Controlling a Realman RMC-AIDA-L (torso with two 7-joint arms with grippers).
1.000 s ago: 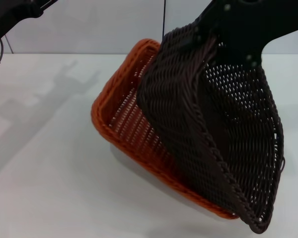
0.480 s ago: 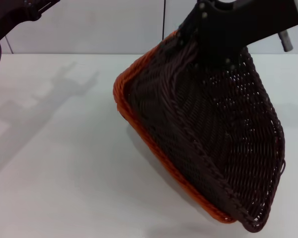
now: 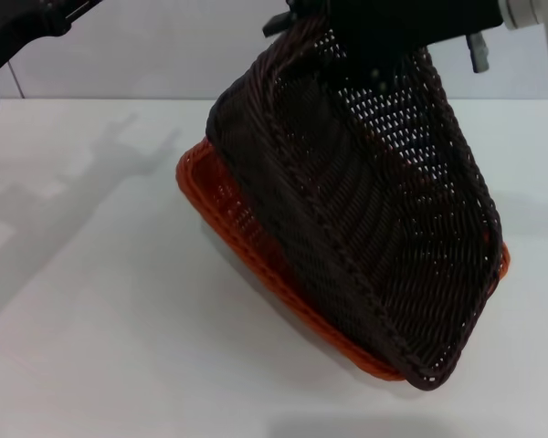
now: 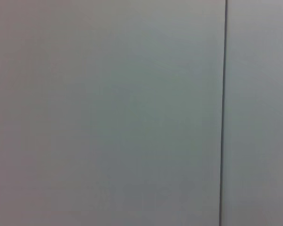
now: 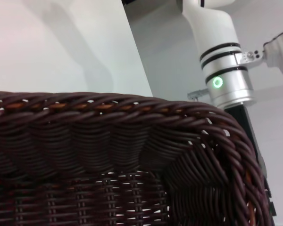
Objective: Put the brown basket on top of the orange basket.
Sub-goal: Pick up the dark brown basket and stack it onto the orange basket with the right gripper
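The right gripper (image 3: pixel 384 41) sits at the top of the head view, its dark body over the far rim of the brown basket (image 3: pixel 365 219). Only one fingertip shows, outside the rim at its left, so whether the jaws are pressed onto the rim cannot be told directly; the basket hangs tilted from that spot with nothing else under its raised end, so I judge the rim is pinched there.

From that far rim the brown basket slopes down toward the camera, its near corner low and overlapping the orange basket (image 3: pixel 221 210), which lies on the white table (image 3: pixel 82 301). Orange rim shows along the left side and at the near right edge, so the 2 baskets are roughly aligned but not yet nested flat. In the right wrist view the braided rim of the brown basket (image 5: pixel 132 113) fills the frame close to the camera.

The basket looks light and fairly stiff, an open weave that holds its shape when carried by 1 edge. The braided rim is the sensible hold: thick, ridged, unlikely to slip. A single-edge grip lets it swing and tilt, so lowering should be gentle.

Only part of the left gripper's dark body shows, raised at the upper left corner, away from the work.
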